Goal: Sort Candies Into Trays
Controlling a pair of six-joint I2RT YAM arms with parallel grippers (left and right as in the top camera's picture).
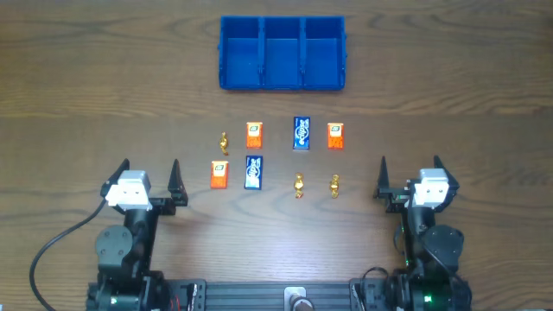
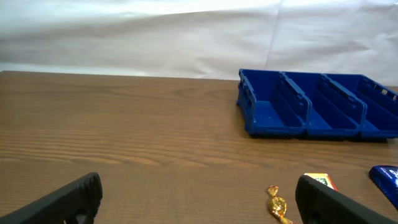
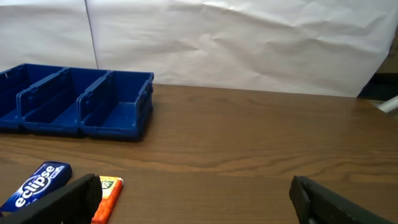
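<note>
The blue tray (image 1: 282,83) (3 compartments) shows bare floors; 8 candies (image 1: 254,134) lie on the table (image 1: 104,86). Left gripper (image 1: 150,164) and right gripper (image 1: 409,161): fingers apart.

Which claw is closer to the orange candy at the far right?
Right. The right gripper sits just to the right of the orange candy, slightly nearer the arm bases; the left gripper is far off on the opposite side.

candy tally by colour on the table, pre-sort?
orange candies: 3
blue candies: 2
gold candies: 3
total: 8
</note>
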